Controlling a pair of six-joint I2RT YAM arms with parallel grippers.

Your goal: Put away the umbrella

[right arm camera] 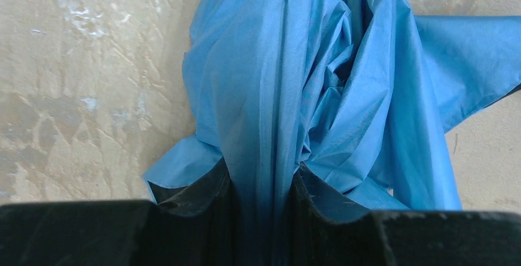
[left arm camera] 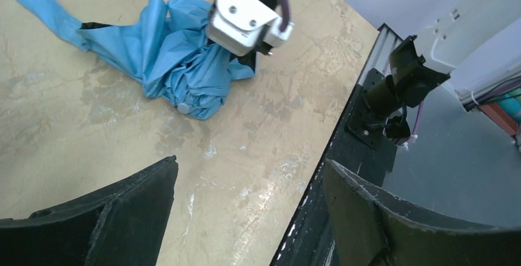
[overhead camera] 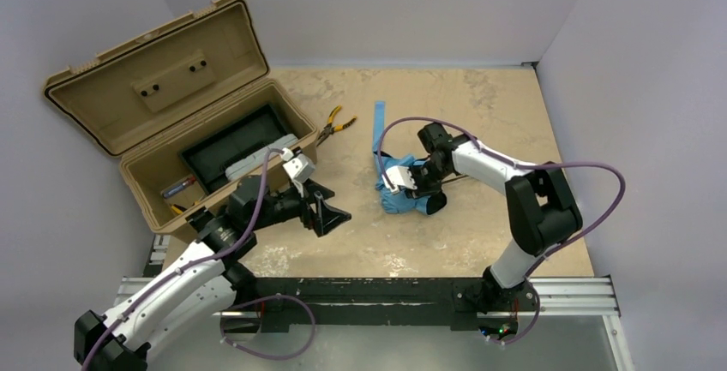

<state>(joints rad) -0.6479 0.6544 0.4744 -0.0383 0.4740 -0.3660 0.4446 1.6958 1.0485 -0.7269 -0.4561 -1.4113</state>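
The umbrella [overhead camera: 399,196] is a crumpled sky-blue fabric bundle lying on the tan table, right of centre, with a blue strap [overhead camera: 378,124] trailing toward the back. My right gripper [overhead camera: 410,184] is shut on a fold of its fabric [right arm camera: 264,125]; both black fingers [right arm camera: 203,192] press the cloth from either side. The bundle also shows in the left wrist view [left arm camera: 178,63] under the right wrist's white camera block [left arm camera: 246,17]. My left gripper [overhead camera: 330,212] is open and empty, a hand's width left of the umbrella, above bare table. A thin dark rod, likely the umbrella's shaft, sticks out to the right.
An open tan toolbox [overhead camera: 214,152] stands at the back left, lid up, with a black tray and small tools inside. Yellow-handled pliers [overhead camera: 336,124] lie beside its right end. The black mounting rail [overhead camera: 377,298] runs along the near edge.
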